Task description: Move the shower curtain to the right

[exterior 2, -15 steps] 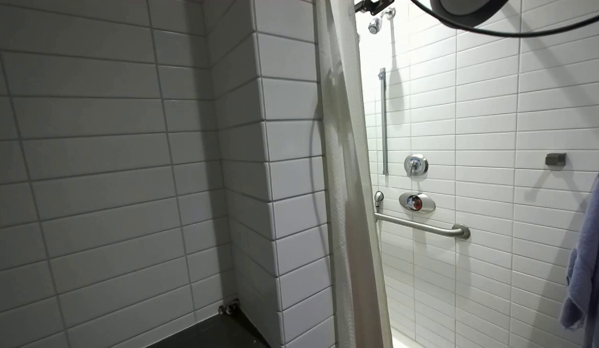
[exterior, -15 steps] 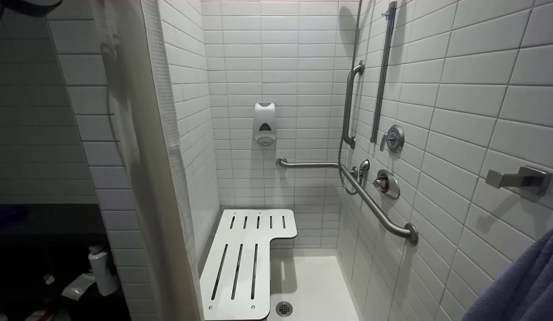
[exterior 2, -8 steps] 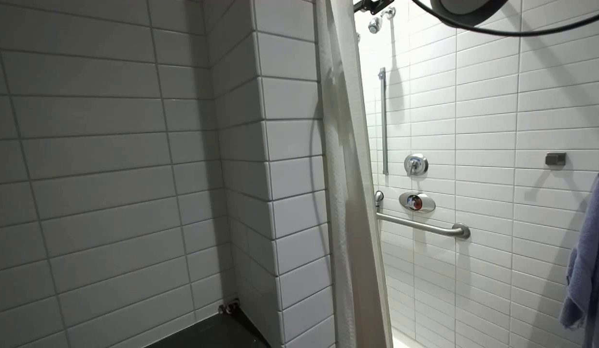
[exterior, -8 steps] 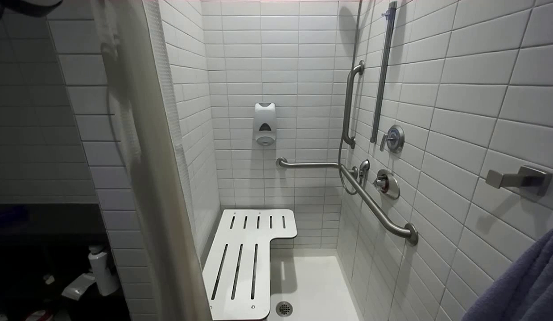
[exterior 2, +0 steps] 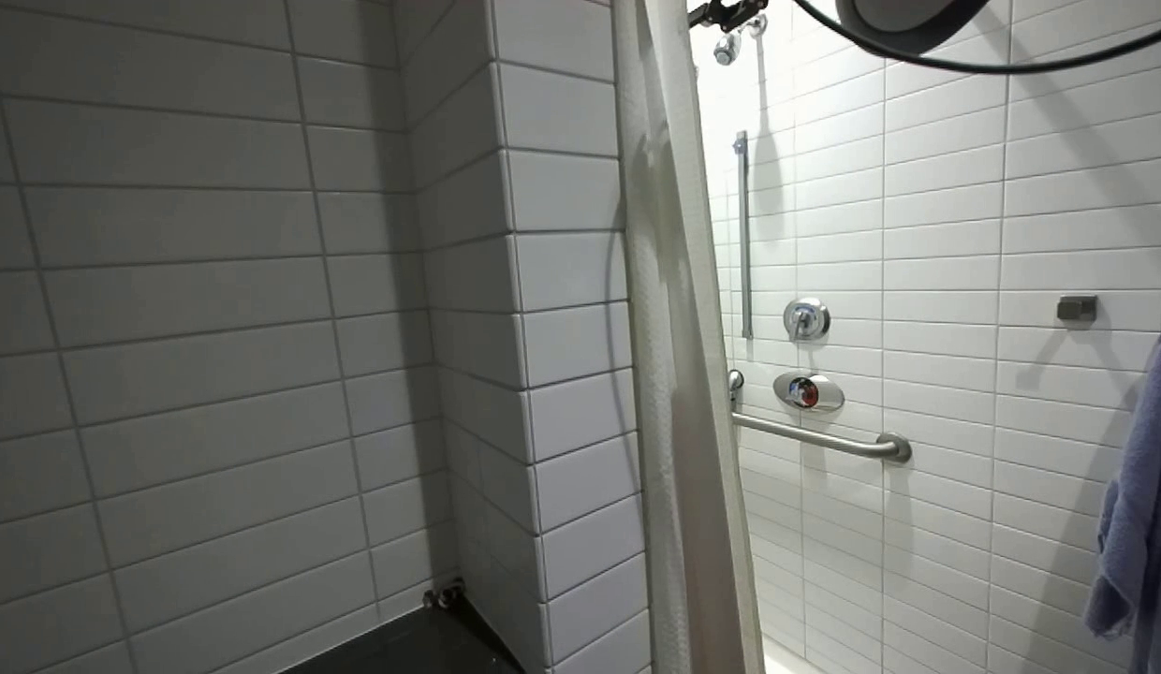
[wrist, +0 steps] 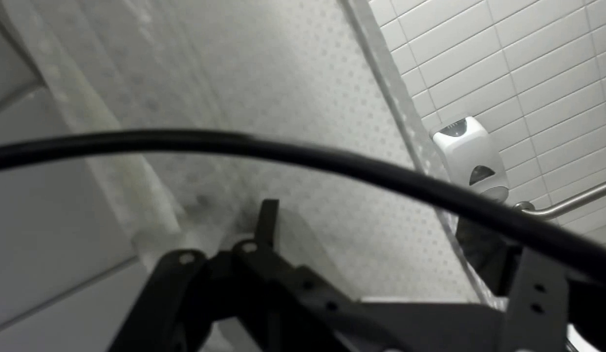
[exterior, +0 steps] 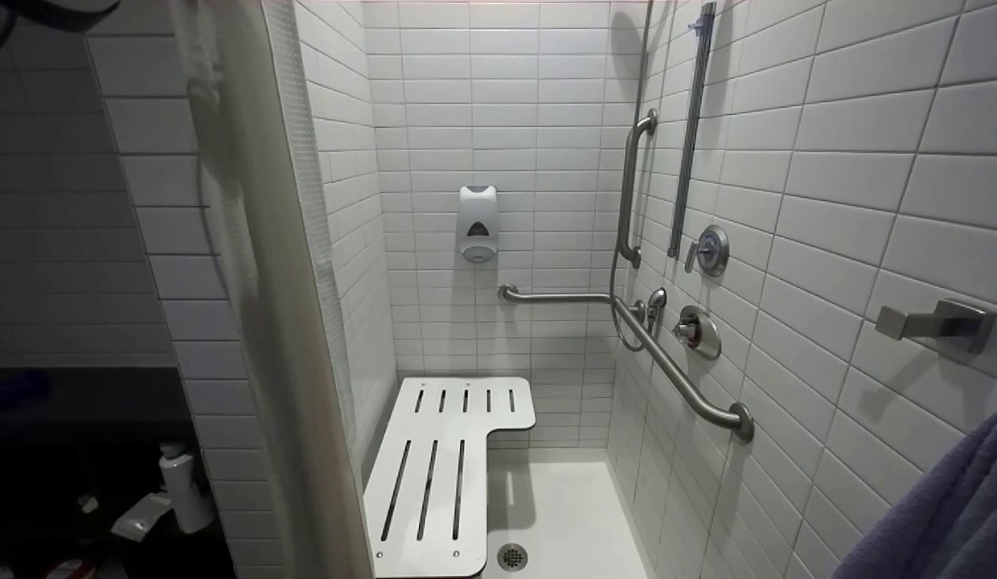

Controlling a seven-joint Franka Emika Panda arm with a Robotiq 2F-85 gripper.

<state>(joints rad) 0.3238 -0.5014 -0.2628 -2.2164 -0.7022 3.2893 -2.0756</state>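
The off-white shower curtain (exterior: pixel 297 362) hangs in soft folds along the left of the shower opening; it also shows as a narrow strip (exterior 2: pixel 679 374) in an exterior view. In the wrist view the dotted curtain fabric (wrist: pixel 303 122) fills the middle. My gripper (wrist: pixel 369 214) stands open, its jaws wide apart around the curtain's free edge. One finger (wrist: pixel 267 220) is on the near side of the fabric; the other finger (wrist: pixel 484 254) shows past the edge, partly covered by it. Dark gripper linkage (exterior 2: pixel 727 13) peeks out beside the curtain at the top of an exterior view.
A black cable (wrist: pixel 332 164) arcs across the wrist view. Inside the shower are a slatted white seat (exterior: pixel 434 474), a soap dispenser (exterior: pixel 477 225) and steel grab bars (exterior: pixel 683 378). A purple towel (exterior 2: pixel 1142 505) hangs on the right. A tiled corner (exterior 2: pixel 571 346) adjoins the curtain.
The curtain's upper part has shifted slightly right; its lower edge swung right, then partly back. The arm parts at the top of the exterior views have moved a little to the right.
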